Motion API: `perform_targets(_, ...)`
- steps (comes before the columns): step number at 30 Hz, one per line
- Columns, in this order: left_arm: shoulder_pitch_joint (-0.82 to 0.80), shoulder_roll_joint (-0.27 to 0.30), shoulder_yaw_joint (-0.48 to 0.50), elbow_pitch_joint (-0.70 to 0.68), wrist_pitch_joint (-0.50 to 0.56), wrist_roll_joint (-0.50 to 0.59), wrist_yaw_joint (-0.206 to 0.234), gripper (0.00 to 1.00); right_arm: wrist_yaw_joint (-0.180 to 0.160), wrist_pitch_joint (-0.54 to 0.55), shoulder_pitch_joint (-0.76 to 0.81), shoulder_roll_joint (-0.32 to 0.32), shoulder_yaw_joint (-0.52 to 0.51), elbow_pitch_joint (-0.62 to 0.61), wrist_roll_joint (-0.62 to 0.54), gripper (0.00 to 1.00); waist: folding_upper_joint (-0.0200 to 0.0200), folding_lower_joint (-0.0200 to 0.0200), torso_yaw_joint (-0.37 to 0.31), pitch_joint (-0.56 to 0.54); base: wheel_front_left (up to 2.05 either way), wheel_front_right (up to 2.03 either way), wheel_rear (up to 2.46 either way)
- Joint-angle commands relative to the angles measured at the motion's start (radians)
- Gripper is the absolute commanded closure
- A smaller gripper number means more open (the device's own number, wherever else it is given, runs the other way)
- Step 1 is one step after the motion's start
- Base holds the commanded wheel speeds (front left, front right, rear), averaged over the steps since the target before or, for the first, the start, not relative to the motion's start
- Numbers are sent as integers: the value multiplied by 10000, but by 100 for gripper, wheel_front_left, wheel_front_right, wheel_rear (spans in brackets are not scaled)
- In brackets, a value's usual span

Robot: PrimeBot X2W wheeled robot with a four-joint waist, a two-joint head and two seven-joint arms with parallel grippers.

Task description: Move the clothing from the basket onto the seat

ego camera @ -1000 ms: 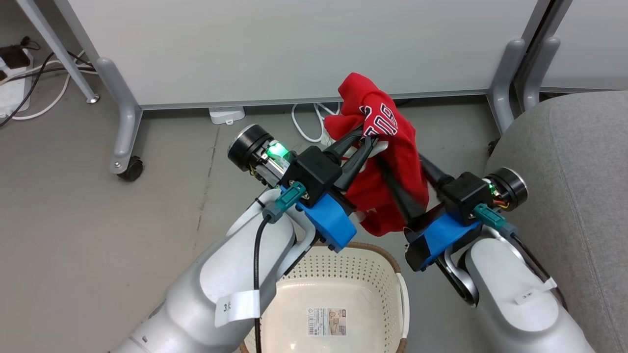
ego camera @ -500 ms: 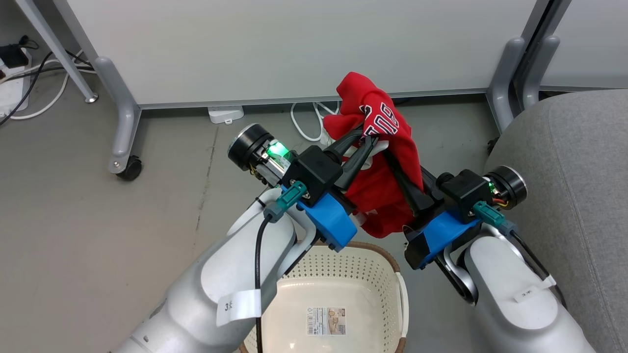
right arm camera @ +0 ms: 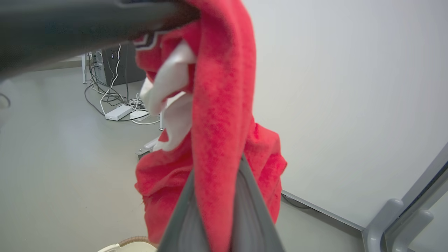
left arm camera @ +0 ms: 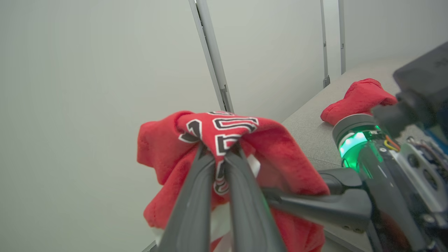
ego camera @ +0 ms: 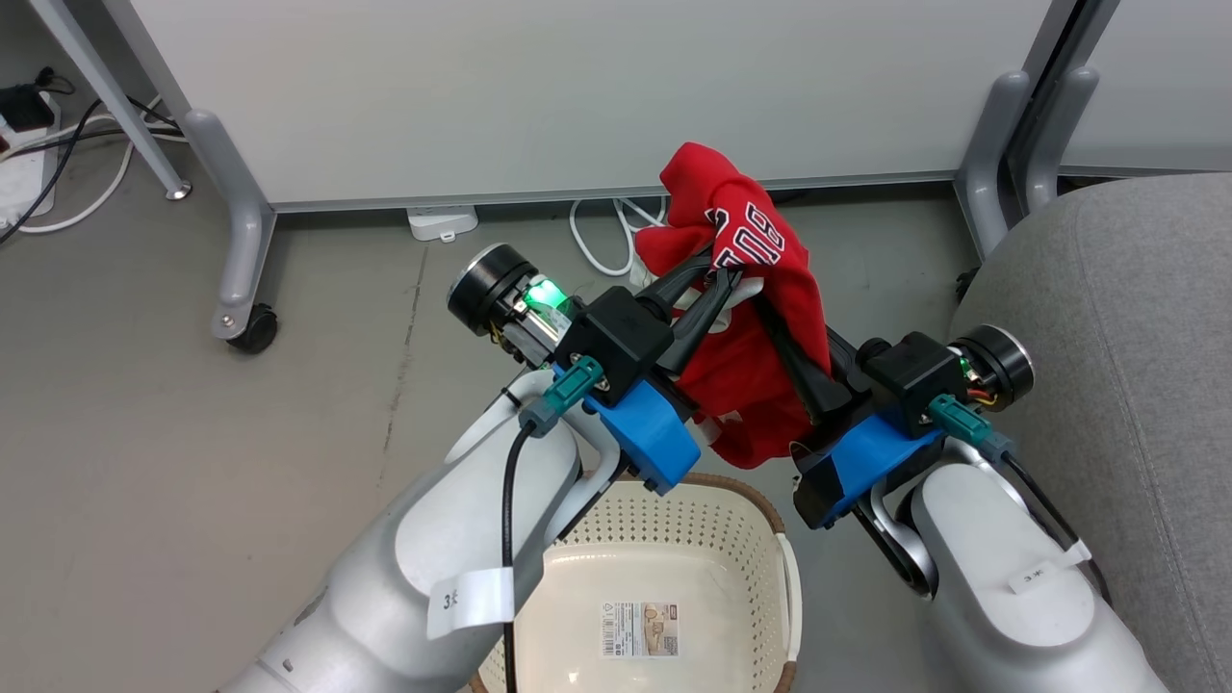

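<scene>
A bright red garment (ego camera: 770,279) with black-and-white lettering hangs in the air above the floor, beyond the basket (ego camera: 775,539). My left gripper (ego camera: 717,274) is shut on its upper fold, lettering pinched between the fingers (left arm camera: 196,189). My right gripper (ego camera: 775,322) comes in from the right and is shut on a hanging fold (right arm camera: 217,140). The cream basket holds only a label. A second red garment (left arm camera: 360,99) lies on the grey seat (ego camera: 1107,318), which stands to my right.
White partition panels on grey legs (ego camera: 236,221) with a caster (ego camera: 255,332) stand behind the garment. White cables (ego camera: 597,241) and a power block (ego camera: 443,223) lie on the floor under them. Another grey leg (ego camera: 991,164) stands by the seat.
My right gripper's fingers, spread around the hanging cloth a second ago, have closed on it. The left gripper and the garment have stayed in place.
</scene>
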Motion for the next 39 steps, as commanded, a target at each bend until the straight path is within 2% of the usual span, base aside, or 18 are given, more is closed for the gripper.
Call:
perform_targets(1,-16,-5,55,22,-51,18,-39,100,1,-38,-30,22,-1,-50,55,100,-1,0,2,-4,0,0,0)
perform_targets(2,-5,-7,103,-4,-51,14,-2,100,1,-38,-23,24,-5,-50,59,100,-1,0,5,-3,0,0,0)
perform_targets(3,26,-9,141,-10,-51,-14,35,83,1,-38,-17,25,-7,-49,55,100,-1,0,6,-1,0,0,0)
perform_targets(4,41,-10,142,0,-51,-1,44,0,1,-38,-9,29,-13,-49,62,100,-1,0,6,-2,0,0,0)
perform_targets(13,99,-44,115,81,-51,151,50,0,1,-38,22,53,-144,-141,55,100,-1,0,-7,114,0,0,0)
perform_targets(23,133,-27,147,36,-51,264,67,0,1,-38,179,132,-940,-390,74,100,-1,0,-186,473,0,0,0)
perform_targets(39,-139,63,20,-24,-49,384,-8,0,1,-39,351,251,-2457,-1020,-92,100,-1,0,-1481,1453,0,0,0)
